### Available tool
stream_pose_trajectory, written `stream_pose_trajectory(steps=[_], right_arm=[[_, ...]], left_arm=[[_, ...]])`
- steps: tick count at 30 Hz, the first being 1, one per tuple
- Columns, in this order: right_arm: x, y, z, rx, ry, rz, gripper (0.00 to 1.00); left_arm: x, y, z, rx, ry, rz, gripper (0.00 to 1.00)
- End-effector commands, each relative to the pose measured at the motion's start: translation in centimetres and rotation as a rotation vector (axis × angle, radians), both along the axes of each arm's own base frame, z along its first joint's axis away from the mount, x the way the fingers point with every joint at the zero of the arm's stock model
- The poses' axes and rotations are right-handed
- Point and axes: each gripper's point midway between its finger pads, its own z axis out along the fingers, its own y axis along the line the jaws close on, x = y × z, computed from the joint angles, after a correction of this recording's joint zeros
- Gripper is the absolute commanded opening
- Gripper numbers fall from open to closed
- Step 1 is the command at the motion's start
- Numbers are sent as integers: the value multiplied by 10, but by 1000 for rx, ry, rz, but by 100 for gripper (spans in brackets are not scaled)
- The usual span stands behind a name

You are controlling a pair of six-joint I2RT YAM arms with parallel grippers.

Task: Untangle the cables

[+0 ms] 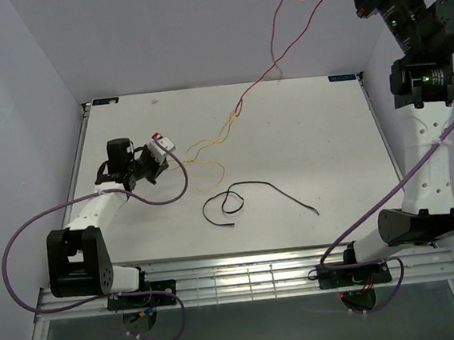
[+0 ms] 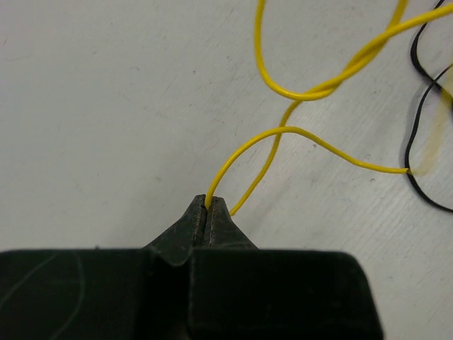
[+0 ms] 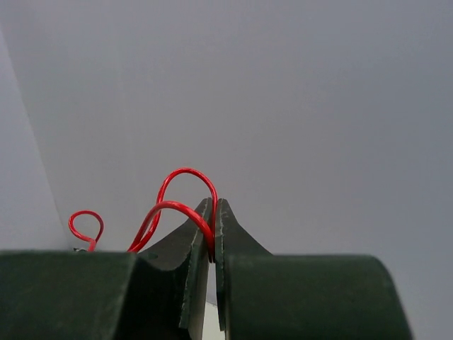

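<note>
The left claw (image 2: 209, 211) is low over the white desk (image 1: 312, 130), on the left side. It is clenched on the thin yellow wire (image 2: 311, 138). In the left wrist view the two dark fingers meet, and the wire comes out from between their tips. From there the yellow wire curls away in loose loops on the desk, and two of its strands twist round each other further out.

The right claw (image 3: 214, 212) is raised high at the far right, well above the desk and close to the pale grey wall (image 3: 318, 106). It is clenched on the thin red wire (image 3: 185, 173), which bends in a small arch over the left finger and is pinched between the tips. A short curl of the same wire shows to the left.

In the top view the red wire hangs from that claw in a long slanting line through the air. It comes down to the far middle of the desk and meets the yellow wire's twists there. Whether the two are still wound together at that spot cannot be told.

The slightly thicker black wire (image 1: 273, 186) lies flat near the middle of the desk, held by neither claw. It has a loop at its left end, just beside the nearest yellow loop. In the left wrist view it runs close to the yellow wire, and it is unclear whether they touch.
</note>
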Motion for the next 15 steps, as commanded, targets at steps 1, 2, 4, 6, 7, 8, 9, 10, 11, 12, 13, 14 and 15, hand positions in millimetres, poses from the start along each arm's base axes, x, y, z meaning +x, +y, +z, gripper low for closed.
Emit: stream_pose_trajectory(steps=[1, 2, 4, 6, 7, 8, 9, 10, 11, 12, 13, 14, 15], right_arm=[[-33, -26, 44, 74, -83, 40, 8], [-32, -31, 46, 88, -82, 54, 8], [-37, -43, 49, 130, -72, 88, 8], [-38, -65, 51, 147, -94, 62, 8], [-37, -74, 50, 186, -77, 66, 8], [-38, -84, 54, 196, -98, 61, 8], [-39, -104, 55, 200, -98, 30, 8], [-39, -111, 57, 224, -84, 40, 8], [-35, -118, 60, 224, -79, 38, 8], [-31, -121, 55, 220, -51, 48, 8], [-27, -122, 50, 227, -28, 61, 8], [-25, -118, 44, 228, -6, 81, 8], [-10, -114, 20, 243, 63, 108, 8]], left_arm=[[2, 17, -7, 73, -38, 11, 0], [4, 19, -9, 74, -33, 18, 0], [7, 22, -10, 72, -31, 31, 0], [10, 27, -14, 82, -29, 49, 0], [11, 30, -16, 96, -35, 47, 0], [12, 36, -21, 110, -31, 64, 0], [13, 43, -24, 115, -26, 81, 0], [15, 57, -24, 118, -24, 114, 0], [16, 59, -21, 116, -26, 120, 0], [17, 58, -16, 108, -33, 112, 0], [18, 56, -9, 94, -38, 108, 0], [19, 53, -2, 58, -32, 115, 0], [27, 47, 19, 11, -65, 105, 0]])
